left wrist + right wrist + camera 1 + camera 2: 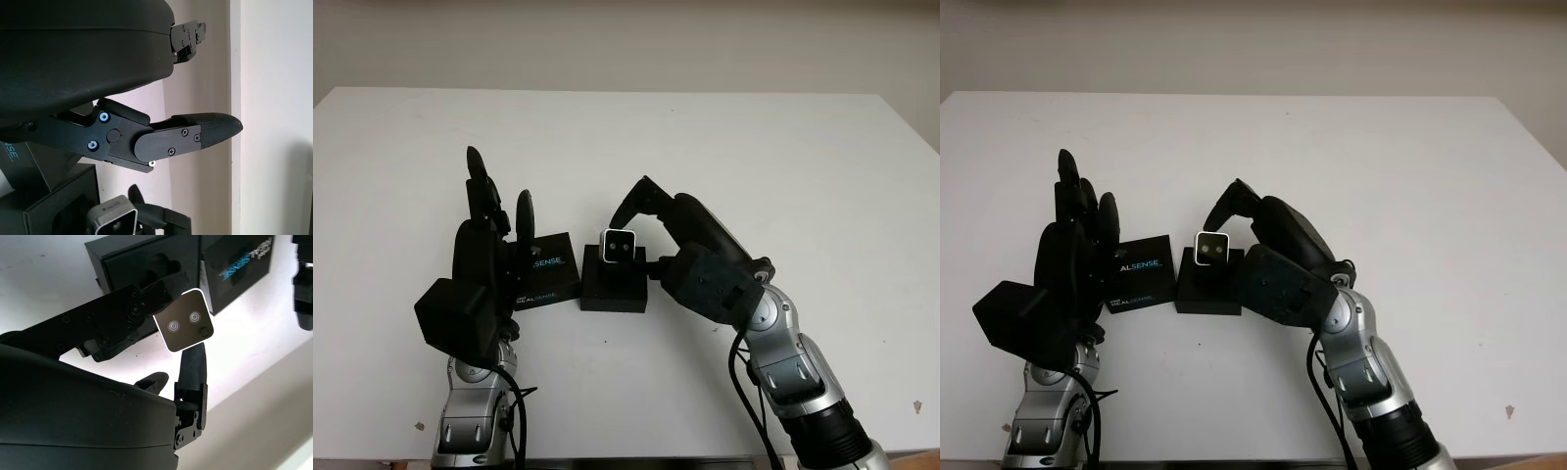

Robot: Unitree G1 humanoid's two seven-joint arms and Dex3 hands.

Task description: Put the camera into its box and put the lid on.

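**Inspector:** State of the right hand (641, 230)?

**Assistant:** Closed on the camera (619, 247). In the right wrist view its fingers (193, 364) pinch the small square silver-faced body (186, 326) from opposite sides, both lenses facing out.

**Inspector:** Where is the camera relative to that hand?

**Assistant:** At the fingertips, held directly above the open black box (615, 284). Whether its lower edge touches the box interior, I cannot tell. The box sits on the white table (783, 176), just ahead of the right palm.

**Inspector:** And the lid?

**Assistant:** The black lid (546, 278), printed with white and blue lettering, lies flat on the table just beside the box, on the side away from the right hand. It is not on the box.

**Inspector:** Left hand?

**Assistant:** The left hand (494, 225) is open and holds nothing. It stands upright with its fingers pointing away from the robot, immediately beside the lid and partly overlapping it from the head camera.
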